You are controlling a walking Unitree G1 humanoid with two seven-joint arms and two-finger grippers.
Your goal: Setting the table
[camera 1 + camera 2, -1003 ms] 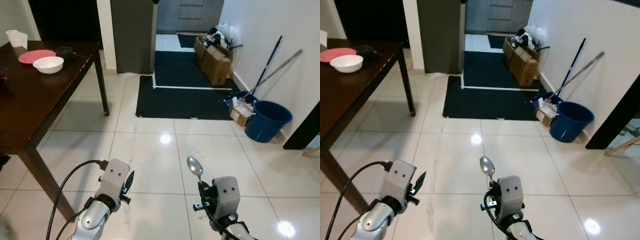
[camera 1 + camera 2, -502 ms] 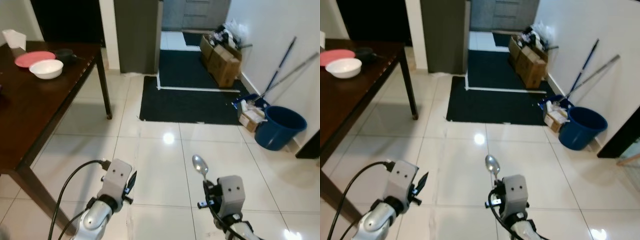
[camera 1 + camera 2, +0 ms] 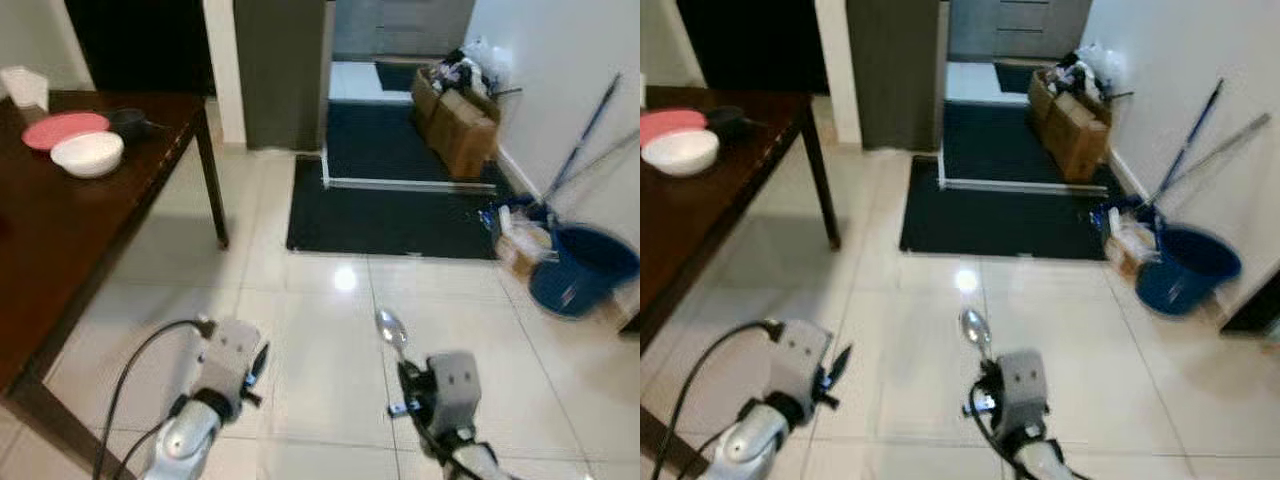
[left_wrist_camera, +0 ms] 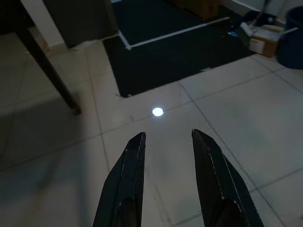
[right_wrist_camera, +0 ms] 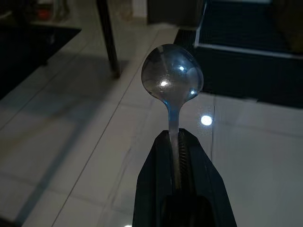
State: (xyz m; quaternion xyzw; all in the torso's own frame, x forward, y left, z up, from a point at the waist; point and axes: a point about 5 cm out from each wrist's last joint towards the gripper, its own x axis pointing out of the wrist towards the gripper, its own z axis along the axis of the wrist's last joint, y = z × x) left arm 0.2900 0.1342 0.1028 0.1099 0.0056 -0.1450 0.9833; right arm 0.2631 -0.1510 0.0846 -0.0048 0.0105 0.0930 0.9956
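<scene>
One spoon [image 5: 172, 80] handle clamped between right gripper [image 5: 177, 149] jaws, bowl protruding

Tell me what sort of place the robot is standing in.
Most likely a home's dining area beside a hallway or entry: a dark wooden table with a white bowl and pink plate, a tiled floor, and a blue bucket with cardboard boxes by the wall.

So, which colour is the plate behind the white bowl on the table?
Pink, or a light red. The plate lies behind the white bowl on the dark table; it shows best in the left eye view.
</scene>
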